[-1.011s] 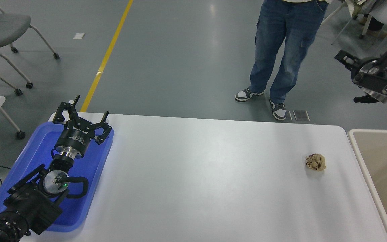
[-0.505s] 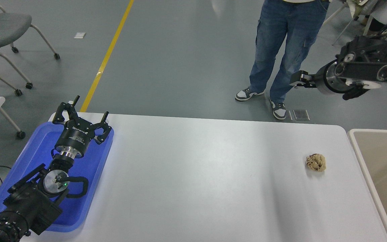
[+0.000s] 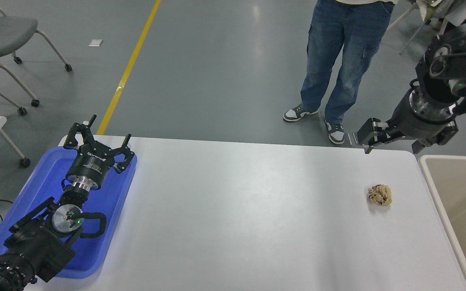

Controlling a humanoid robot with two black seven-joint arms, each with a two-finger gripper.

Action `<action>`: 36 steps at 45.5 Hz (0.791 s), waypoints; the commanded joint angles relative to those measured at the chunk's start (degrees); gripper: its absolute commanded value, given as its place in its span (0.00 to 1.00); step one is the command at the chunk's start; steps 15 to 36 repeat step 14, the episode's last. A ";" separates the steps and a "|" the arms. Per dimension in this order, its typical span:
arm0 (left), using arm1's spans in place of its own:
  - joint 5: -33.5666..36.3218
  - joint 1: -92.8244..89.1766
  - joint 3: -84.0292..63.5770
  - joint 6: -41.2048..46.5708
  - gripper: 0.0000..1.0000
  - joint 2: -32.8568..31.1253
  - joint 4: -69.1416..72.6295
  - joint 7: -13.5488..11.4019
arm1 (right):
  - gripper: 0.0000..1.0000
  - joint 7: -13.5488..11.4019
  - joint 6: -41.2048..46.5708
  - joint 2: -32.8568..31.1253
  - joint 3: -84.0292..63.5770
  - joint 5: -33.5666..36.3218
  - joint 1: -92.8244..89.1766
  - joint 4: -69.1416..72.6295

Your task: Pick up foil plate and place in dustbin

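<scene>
The foil plate is nowhere in this view. The dustbin, beige with a pale thick rim, stands against the table's right end and is cut off by the picture's edge. My right gripper hangs open over the table's far right corner, just left of the dustbin's far rim, with nothing between its fingers. My left gripper is parked open over the blue tray at the lower left.
A small crumpled tan paper ball lies on the white table near its right end. A person in jeans stands beyond the far edge. Grey wheeled chairs stand at the upper left.
My right arm has moved level from beyond the table to the table's far right corner, turning its gripper downward. The left arm and paper ball have not moved.
</scene>
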 commanded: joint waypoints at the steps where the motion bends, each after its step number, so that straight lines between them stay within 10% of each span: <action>1: 0.00 0.00 0.00 0.00 1.00 0.00 0.00 0.08 | 1.00 -0.05 3.89 -0.31 -0.64 0.34 3.00 2.20; 36: 0.00 0.00 0.00 0.00 1.00 0.00 0.00 -0.01 | 1.00 -0.13 3.89 -0.31 -0.55 0.34 2.91 2.11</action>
